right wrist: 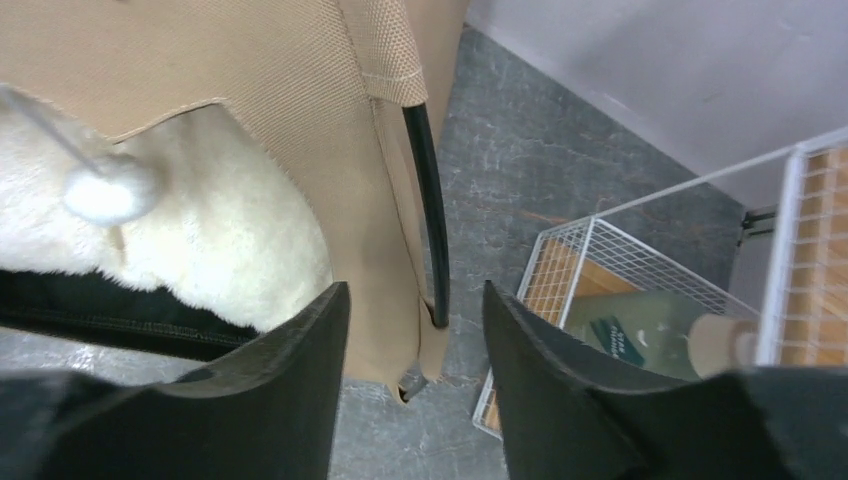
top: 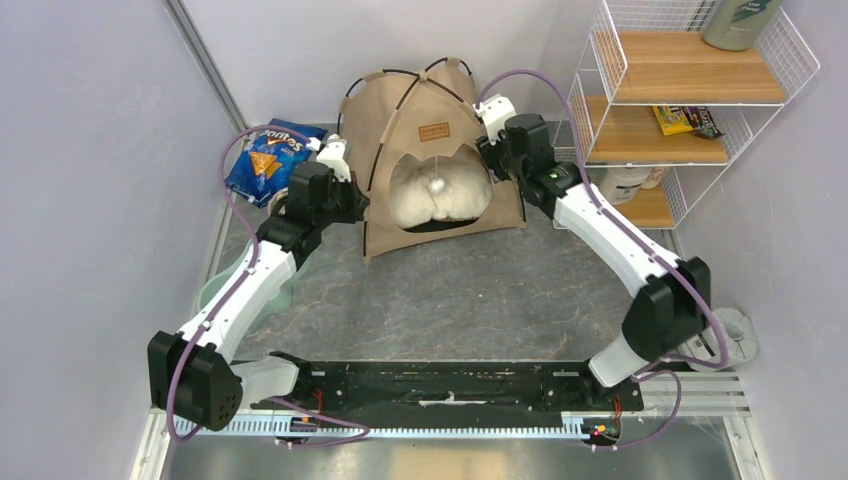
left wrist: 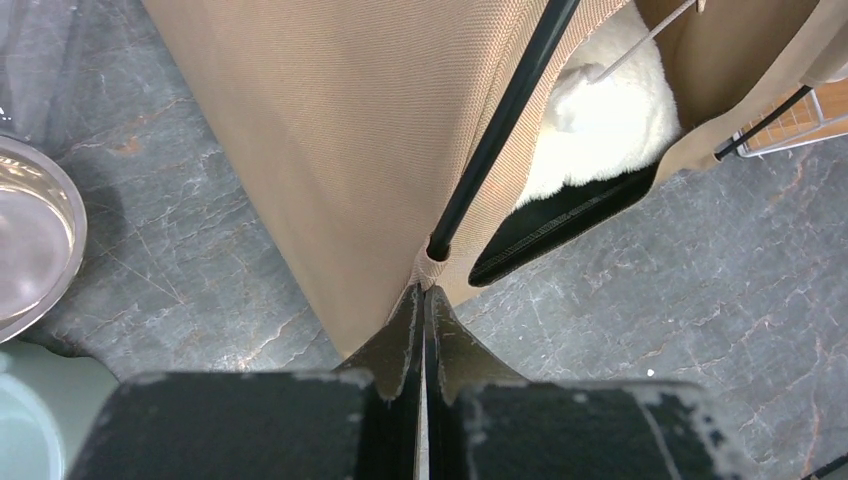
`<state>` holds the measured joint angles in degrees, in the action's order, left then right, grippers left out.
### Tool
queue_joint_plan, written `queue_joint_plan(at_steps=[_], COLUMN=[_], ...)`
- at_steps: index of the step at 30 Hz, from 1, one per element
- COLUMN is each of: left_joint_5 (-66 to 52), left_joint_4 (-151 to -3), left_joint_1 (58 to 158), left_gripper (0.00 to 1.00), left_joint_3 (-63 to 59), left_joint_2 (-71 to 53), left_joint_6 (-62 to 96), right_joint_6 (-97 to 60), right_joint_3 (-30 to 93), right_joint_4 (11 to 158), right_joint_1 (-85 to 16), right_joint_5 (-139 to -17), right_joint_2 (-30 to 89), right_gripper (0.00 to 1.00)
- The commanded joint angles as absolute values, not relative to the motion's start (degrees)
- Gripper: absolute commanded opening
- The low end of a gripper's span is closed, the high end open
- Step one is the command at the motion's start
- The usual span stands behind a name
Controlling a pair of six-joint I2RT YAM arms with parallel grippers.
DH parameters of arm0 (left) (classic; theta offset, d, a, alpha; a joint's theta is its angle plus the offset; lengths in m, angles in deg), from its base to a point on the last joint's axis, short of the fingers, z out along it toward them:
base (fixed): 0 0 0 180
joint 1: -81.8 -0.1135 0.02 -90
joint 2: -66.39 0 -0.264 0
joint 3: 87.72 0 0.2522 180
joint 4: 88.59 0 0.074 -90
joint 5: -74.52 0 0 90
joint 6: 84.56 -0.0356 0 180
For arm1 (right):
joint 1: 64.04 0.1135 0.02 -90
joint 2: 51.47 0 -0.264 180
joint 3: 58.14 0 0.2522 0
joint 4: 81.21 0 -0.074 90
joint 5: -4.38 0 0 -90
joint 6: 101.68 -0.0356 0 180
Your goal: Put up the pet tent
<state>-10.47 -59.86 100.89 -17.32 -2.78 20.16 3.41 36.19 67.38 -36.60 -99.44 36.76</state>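
The pet tent point(top: 420, 110) stands erected at the back of the table, tan canvas with black poles crossing over its top and a brown label above the arched doorway. A fluffy white pillow point(top: 440, 190) lies inside it. My left gripper point(top: 352, 207) sits at the tent's front-left corner. In the left wrist view its jaws point(left wrist: 425, 292) are shut on the fabric tab point(left wrist: 432, 266) where a black pole point(left wrist: 500, 125) ends. My right gripper point(top: 492, 152) is at the front-right corner, open point(right wrist: 415, 290), and straddles the tent's corner flap and pole end point(right wrist: 432, 250) without touching them.
A blue chip bag point(top: 270, 160) lies left of the tent. A white wire shelf rack point(top: 690, 100) with wooden shelves stands right of it, close to my right gripper, with a bottle point(right wrist: 640, 335) on its lowest level. A metal bowl point(left wrist: 30, 240) and a pale green bowl point(top: 215, 290) sit by the left arm.
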Motion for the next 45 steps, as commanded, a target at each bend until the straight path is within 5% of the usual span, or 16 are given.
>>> queue_joint_plan(at_steps=[1, 7, 20, 36, 38, 41, 45], left_joint_5=[-12.8, -12.3, -8.7, -13.3, -13.3, -13.7, -17.8], left_joint_4=[-62.7, -62.8, -66.4, -72.9, -73.0, -71.4, -69.0], left_joint_1=[100.9, 100.9, 101.3, 106.2, 106.2, 106.3, 106.2], left_gripper=[0.02, 0.02, 0.02, 0.02, 0.02, 0.06, 0.38], left_joint_3=[-17.3, -16.2, -16.2, -19.9, -20.0, -19.4, -18.8], left_joint_2=[-1.0, -1.2, -1.5, -6.5, -6.5, -6.2, -2.8], left_joint_6=[19.6, 18.9, 22.9, 23.2, 22.5, 21.4, 20.7], right_joint_6=[5.4, 5.0, -0.3, -5.9, -6.3, -7.9, -10.8], right_joint_3=[43.6, 45.8, 32.3, 25.9, 27.3, 27.3, 26.7], right_joint_4=[70.5, 65.7, 64.3, 68.6, 67.2, 65.9, 61.6], right_joint_1=[-37.5, -37.2, -37.0, -41.2, -41.3, -41.2, -41.2], right_joint_5=[-98.7, -100.6, -105.6, -107.8, -108.5, -109.2, -107.3], right_joint_2=[42.3, 42.1, 18.1, 31.6, 31.8, 29.2, 21.9], right_gripper=[0.51, 0.0, 0.0, 0.06, 0.13, 0.47, 0.83])
